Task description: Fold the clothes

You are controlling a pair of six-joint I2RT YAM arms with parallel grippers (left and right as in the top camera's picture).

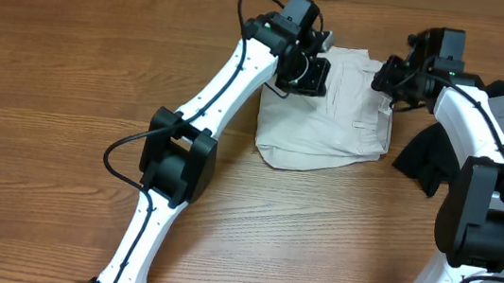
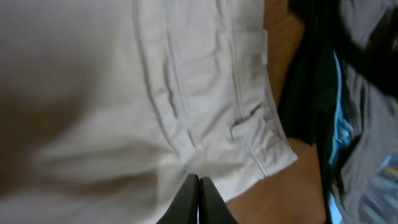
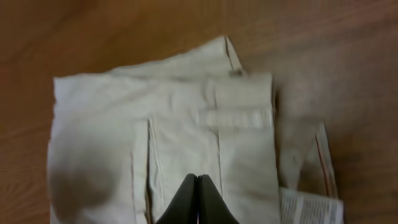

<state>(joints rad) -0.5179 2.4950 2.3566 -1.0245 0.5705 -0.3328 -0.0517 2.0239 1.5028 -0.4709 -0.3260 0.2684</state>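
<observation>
Shorts [image 1: 330, 122] beneath left tool [image 2: 199, 179], right tool [image 3: 199, 178]

Left tool [image 2: 199, 179], right tool [image 3: 198, 178], both closed.

The shorts [image 1: 330, 122] lay on the table [image 1: 70, 64], the left hand [image 1: 315, 75] over their left edge, the right hand [image 1: 387, 81] at their right edge, another garment [image 1: 426, 159] just beyond.

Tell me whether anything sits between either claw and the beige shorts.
Nothing visible. The left claw and right claw, both shut, hang directly over the beige shorts; the black garment lies beside them, not on top.
</observation>
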